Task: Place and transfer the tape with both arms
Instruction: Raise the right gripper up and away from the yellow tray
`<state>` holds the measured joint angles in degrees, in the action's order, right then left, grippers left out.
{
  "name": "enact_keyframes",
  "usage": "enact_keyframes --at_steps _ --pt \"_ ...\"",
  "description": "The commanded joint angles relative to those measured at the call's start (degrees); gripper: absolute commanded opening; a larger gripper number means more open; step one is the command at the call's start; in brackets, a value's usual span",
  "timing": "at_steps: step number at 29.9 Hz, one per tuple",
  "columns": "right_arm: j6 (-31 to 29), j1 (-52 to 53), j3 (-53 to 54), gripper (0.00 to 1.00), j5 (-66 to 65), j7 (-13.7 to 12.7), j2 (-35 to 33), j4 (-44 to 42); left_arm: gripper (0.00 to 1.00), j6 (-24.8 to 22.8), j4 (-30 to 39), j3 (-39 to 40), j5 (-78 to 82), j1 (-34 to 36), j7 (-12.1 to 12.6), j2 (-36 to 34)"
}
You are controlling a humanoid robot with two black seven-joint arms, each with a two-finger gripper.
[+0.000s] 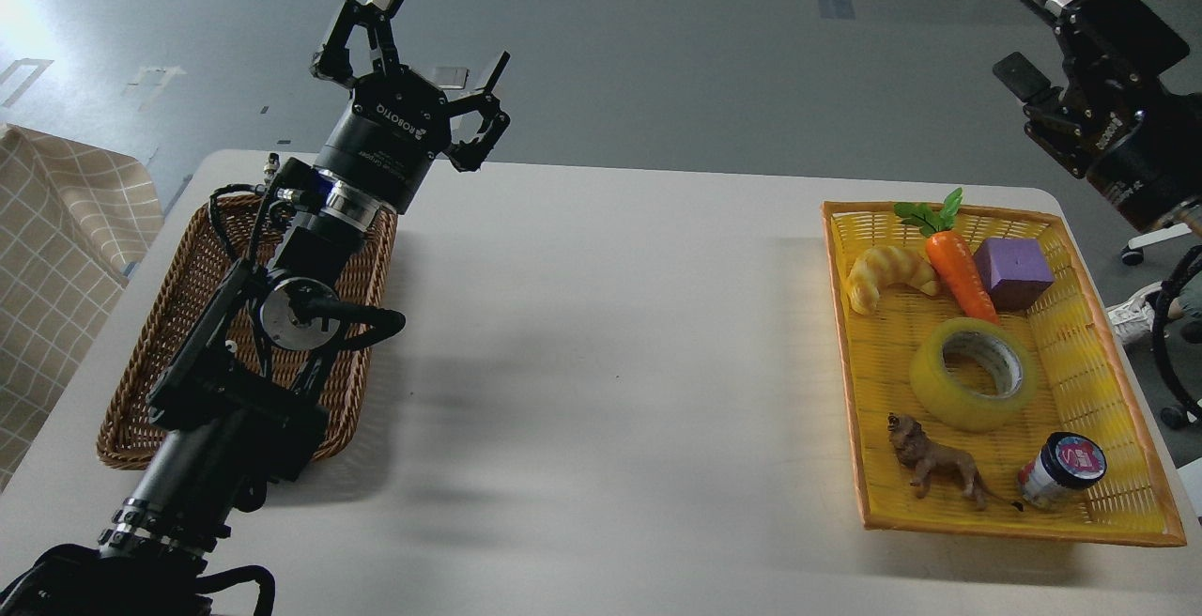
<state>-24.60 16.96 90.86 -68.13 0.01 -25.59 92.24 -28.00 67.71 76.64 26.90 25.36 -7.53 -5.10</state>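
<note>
Tape [974,375] — translucent yellow roll, whitish core

Both pincers raised — left [413,38] and right [1038,34] spread.

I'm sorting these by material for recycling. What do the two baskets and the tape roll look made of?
The yellow basket looks like woven wicker or bamboo: yellow strips with an orange-brown rim. The brown basket seems to be natural wicker, matte with uneven strands. The tape looks like translucent yellow plastic film on a whitish core, probably cardboard.
</note>
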Motion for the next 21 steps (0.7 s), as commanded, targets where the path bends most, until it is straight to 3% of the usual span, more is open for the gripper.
enact_keyframes --at_steps 1,12,21 --pt "-0.3 -1.0 4.3 0.99 0.1 0.5 0.2 0.9 0.99 0.0 0.5 0.0 0.0 0.0 0.0 -0.2" --pt "0.3 -6.3 12.6 0.98 0.0 0.3 2.8 1.9 0.99 0.0 0.8 0.0 0.0 0.0 0.0 0.0" --pt "-3.4 -8.3 13.4 1.00 0.0 0.5 0.0 5.8 0.99 0.0 0.9 0.0 0.0 -0.1 0.0 -0.2"
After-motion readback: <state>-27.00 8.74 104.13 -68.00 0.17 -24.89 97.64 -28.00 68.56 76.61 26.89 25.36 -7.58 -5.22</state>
